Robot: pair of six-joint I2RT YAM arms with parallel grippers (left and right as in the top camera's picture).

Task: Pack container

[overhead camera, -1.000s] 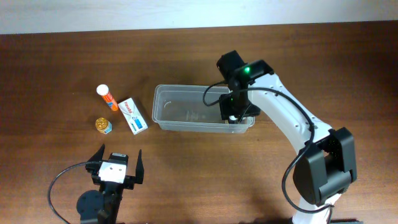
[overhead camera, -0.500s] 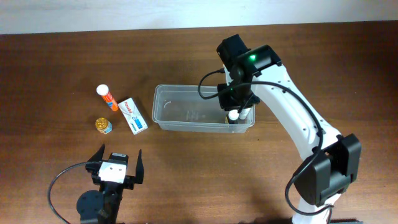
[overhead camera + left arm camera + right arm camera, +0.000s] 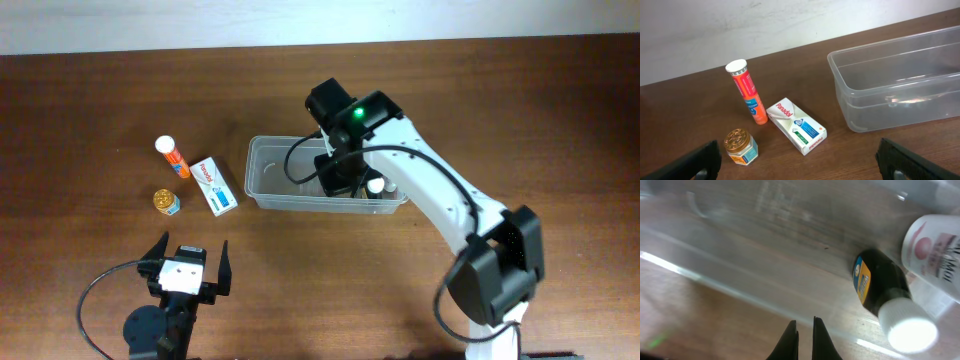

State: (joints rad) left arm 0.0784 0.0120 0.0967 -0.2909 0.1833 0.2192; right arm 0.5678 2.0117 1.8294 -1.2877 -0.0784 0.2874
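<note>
Two hands. Right hand [image 3: 804, 330] fingers together, holding nothing, above container [image 3: 254, 188], near its middle. Left hand [image 3: 188, 254] fingers wide apart, well apart from container, at counter [image 3: 520, 110] front.

The dark brown wooden desk [image 3: 100, 90] shows a smooth, low-sheen grain. The long rectangular container [image 3: 860, 107] of clear plastic is glossy and see-through, with bright glints along its walls. The slim orange tube [image 3: 748, 96] with a white cap looks like smooth plastic, the small white box [image 3: 796, 125] like lightly glossy printed card, and the little gold-lidded jar [image 3: 740, 146] shiny on top.
</note>
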